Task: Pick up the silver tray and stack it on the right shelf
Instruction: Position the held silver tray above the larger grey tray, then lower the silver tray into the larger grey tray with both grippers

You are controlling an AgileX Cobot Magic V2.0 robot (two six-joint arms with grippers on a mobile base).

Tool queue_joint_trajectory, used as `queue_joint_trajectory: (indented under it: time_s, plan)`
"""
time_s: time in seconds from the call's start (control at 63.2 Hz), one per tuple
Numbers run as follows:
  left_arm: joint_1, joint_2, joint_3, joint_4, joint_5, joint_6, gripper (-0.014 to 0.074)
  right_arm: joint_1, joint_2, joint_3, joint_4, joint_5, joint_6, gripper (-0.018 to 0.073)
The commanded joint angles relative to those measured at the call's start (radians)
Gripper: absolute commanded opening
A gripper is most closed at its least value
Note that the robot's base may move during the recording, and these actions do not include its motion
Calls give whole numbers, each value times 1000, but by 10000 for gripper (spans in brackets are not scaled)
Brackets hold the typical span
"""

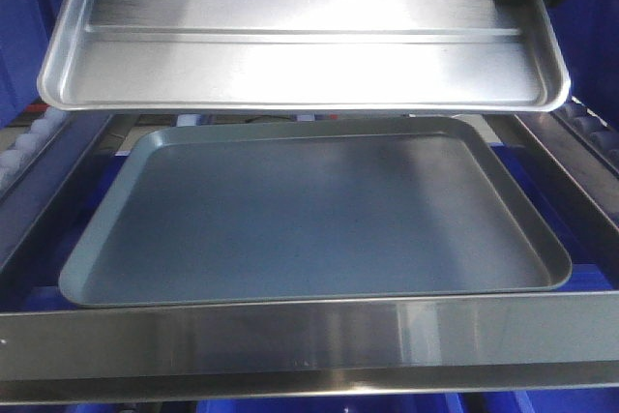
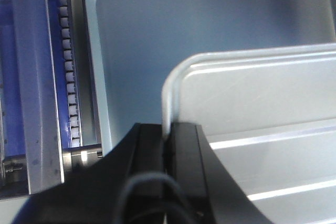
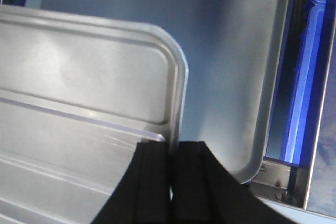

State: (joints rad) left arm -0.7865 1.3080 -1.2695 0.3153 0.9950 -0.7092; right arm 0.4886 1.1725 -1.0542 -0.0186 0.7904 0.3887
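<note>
Between left hand point(image 2: 168, 139) and right hand point(image 3: 172, 153), the silver tray point(image 1: 309, 70) is clamped.

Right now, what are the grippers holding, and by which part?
Both hold the silver tray: the left gripper pinches its left short-side rim, the right gripper its right short-side rim. It hangs above the grey-blue tray.

1. Front camera, close in, looks down across the right shelf point(image 1: 309, 336).
2. Left wrist camera looks steeply down past the left end effector point(image 2: 169, 137).
3. Right wrist camera likewise, past the right end effector point(image 3: 171, 153).
4. All share the silver tray point(image 1: 290, 65) and grey-blue tray point(image 1: 319, 220).
</note>
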Motion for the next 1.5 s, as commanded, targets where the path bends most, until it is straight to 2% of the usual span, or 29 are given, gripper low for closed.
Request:
queue_joint_trajectory:
  time_s: [0.0, 1.077, 1.188, 1.346, 1.488]
  plan:
    - [2, -34, -30, 76, 19, 1, -101, -8, -26, -35, -58, -24, -15, 56]
    - [2, -34, -30, 76, 17, 1, -101, -8, -26, -35, -58, -21, -15, 56]
    - [2, -34, -30, 49, 15, 3, -101, -8, -26, -35, -58, -13, -15, 56]
    - [7, -32, -30, 56, -53, 3, -101, -10, -19, -47, -58, -8, -29, 56]
    - [26, 0, -30, 80, -100, 3, -101, -16, 40, -123, -59, 41, -74, 56]
